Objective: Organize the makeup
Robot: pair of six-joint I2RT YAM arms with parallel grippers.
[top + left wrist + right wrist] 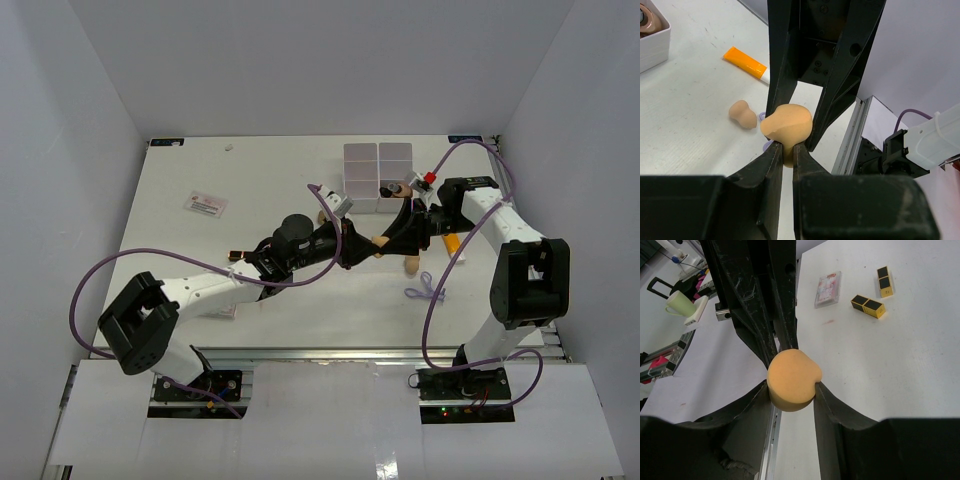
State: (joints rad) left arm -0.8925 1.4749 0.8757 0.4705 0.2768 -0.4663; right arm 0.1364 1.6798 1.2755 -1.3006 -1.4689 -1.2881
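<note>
Left gripper [788, 150] is clamped on the narrow end of a tan egg-shaped foam sponge [788, 124], and the right gripper [791, 390] presses both fingers against its wide end, holding it above the middle of the bench [250, 170], slightly toward the right edge. A second tan sponge [742, 114], an orange-and-white plastic tube [746, 63] and a purple loop [424, 290] lie on the bench nearer that right edge.

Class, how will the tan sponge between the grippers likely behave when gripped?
Probably soft: the tan sponge looks pinched thin inside the left gripper. It seems apt to roll if released, given its rounded egg shape.
</note>
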